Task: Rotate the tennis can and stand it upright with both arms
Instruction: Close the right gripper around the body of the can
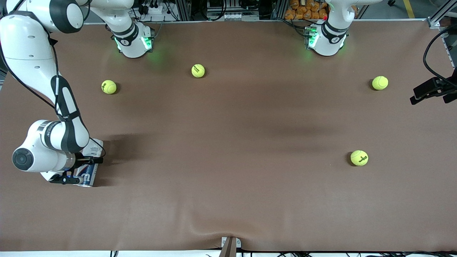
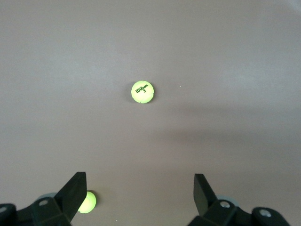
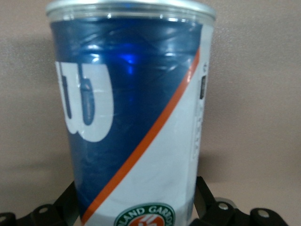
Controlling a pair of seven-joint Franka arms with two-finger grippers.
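Note:
The tennis can [image 1: 88, 175] lies on its side on the brown table at the right arm's end, in the half nearer the front camera. My right gripper [image 1: 80, 170] is down over it with its fingers open, one on each side of the can. In the right wrist view the can [image 3: 136, 108] fills the space between the fingers [image 3: 203, 200]; its navy, white and orange label, large white "W" and silver rim [image 3: 131, 7] all show. My left gripper [image 1: 430, 93] hangs open and holds nothing over the table edge at the left arm's end; it waits there.
Several yellow-green tennis balls lie loose: one [image 1: 109, 86] and one [image 1: 198, 70] near the right arm's base, one [image 1: 380, 82] and one [image 1: 359, 157] toward the left arm's end. The left wrist view shows two balls [image 2: 142, 92] [image 2: 87, 201] below the left gripper [image 2: 141, 193].

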